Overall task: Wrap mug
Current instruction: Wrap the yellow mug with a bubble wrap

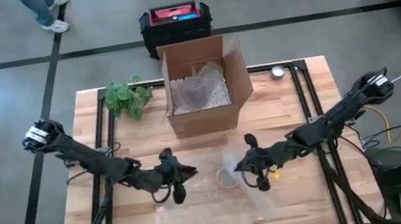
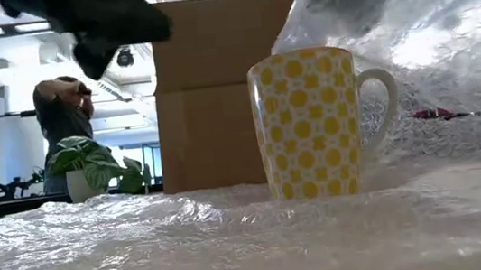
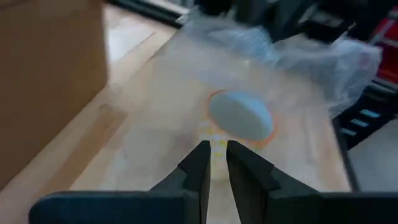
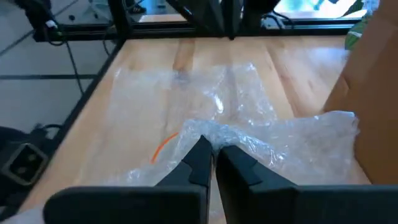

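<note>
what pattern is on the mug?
Yellow dots in a yellow lattice on white, on the mug; clearest in the low view.

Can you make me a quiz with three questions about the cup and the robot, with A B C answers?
1. Where does the mug stand?
A. in the box
B. on the bubble wrap
C. on the floor

2. What colour are the mug's dots?
A. yellow
B. blue
C. red

3. What is the right end effector doing?
A. pinching the bubble wrap
B. holding the plant
C. gripping the mug

Answers: 1 B, the low view shows wrap under it, in front of the box. 2 A, yellow dots on white. 3 A, its fingers close on a lifted wrap edge.
</note>
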